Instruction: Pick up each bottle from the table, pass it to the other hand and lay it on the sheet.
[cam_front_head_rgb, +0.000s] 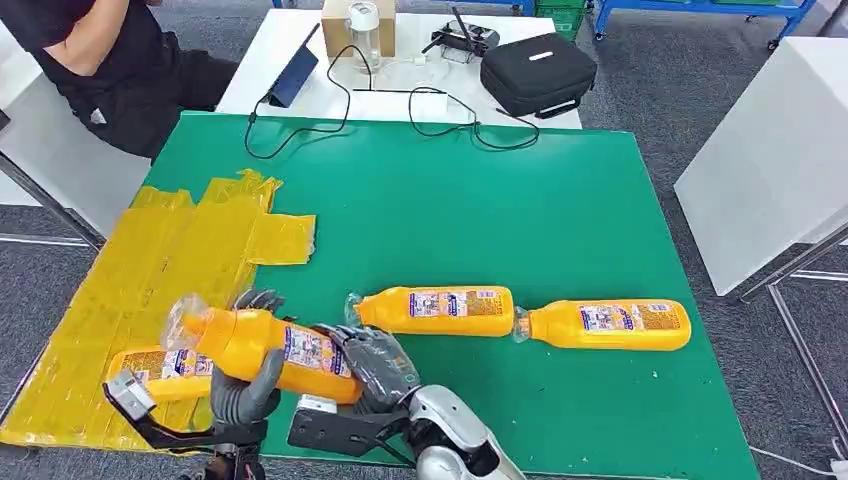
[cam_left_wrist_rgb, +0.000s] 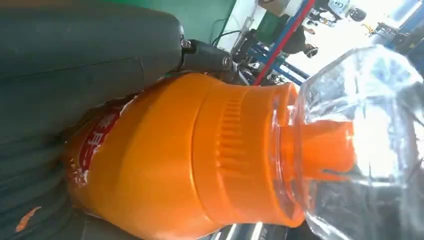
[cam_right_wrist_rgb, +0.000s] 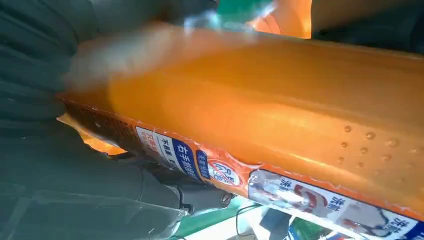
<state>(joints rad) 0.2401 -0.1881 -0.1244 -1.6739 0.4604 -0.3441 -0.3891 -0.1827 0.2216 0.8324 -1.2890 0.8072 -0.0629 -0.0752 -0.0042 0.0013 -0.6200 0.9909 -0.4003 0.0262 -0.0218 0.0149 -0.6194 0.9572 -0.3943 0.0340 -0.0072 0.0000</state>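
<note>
You are looking at the handover itself: the bottle (cam_front_head_rgb: 265, 350) is hanging above the near edge of the surface (cam_front_head_rgb: 500, 220), with the left hand (cam_front_head_rgb: 245, 385) wrapping its shoulder end and the right hand (cam_front_head_rgb: 375, 365) cupping its base end, so both hands are clamped on it at once. That double hold is making sense, since neither side should let go before the other is carrying the weight. The cap end is pointing toward the sheet (cam_front_head_rgb: 160, 260), which is suiting a lay-down on that side. In the right wrist view the picture is blurring, so how firmly those fingers are seated is probably not something you can judge from there. One bottle on the sheet (cam_front_head_rgb: 160, 368) is lying directly under the held one, partly hidden by it, and it is crowding the nearest landing spot; farther up the sheet looks like the freer place. Two bottles are waiting on the green, the middle bottle (cam_front_head_rgb: 440, 310) and the far bottle (cam_front_head_rgb: 610, 325), neck to base and nearly touching. A person (cam_front_head_rgb: 110, 70) is sitting beyond the far left corner, and a cable (cam_front_head_rgb: 440, 110) is trailing onto the far edge.
</note>
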